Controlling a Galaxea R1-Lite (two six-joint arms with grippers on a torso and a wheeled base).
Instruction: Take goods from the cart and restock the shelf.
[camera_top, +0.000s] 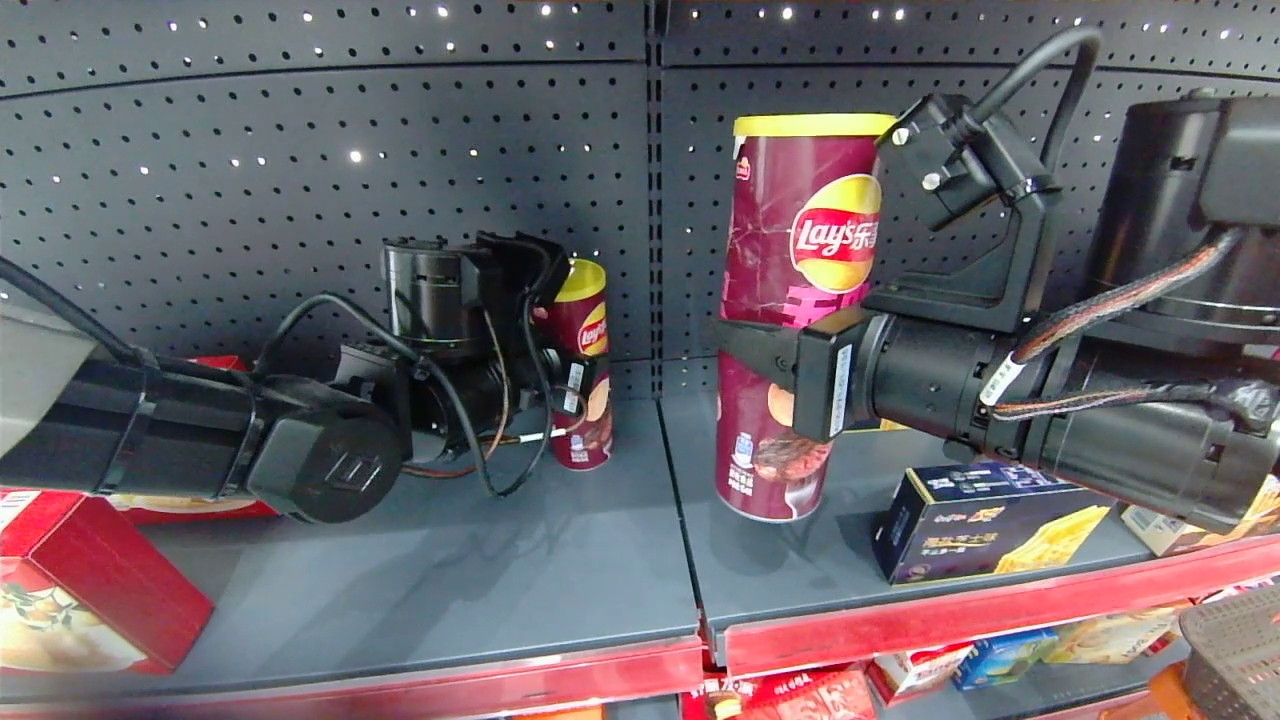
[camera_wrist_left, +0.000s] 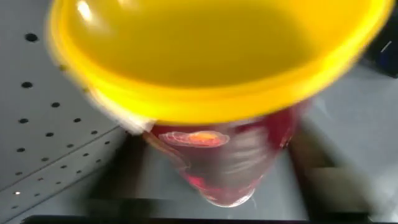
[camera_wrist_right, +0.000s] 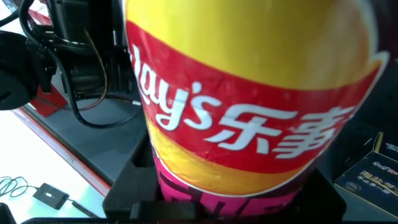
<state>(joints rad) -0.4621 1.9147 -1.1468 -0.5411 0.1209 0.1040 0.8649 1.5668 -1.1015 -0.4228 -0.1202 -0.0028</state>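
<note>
Placing; right hand (camera_top: 775, 365) holds tall can (camera_top: 800, 240) mid-shelf (camera_top: 500, 560); left hand (camera_top: 562, 385) open around small can (camera_top: 585, 310) near back edge; next likely set down, release.

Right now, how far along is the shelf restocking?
Already on the grey metal shelf: a dark blue cardboard box and a red cardboard box. The left gripper is open around a small maroon chip can at the back by the pegboard; the right gripper holds a tall maroon yellow-lidded chip can low over the shelf. Left: setting down and releasing the tall can.
</note>
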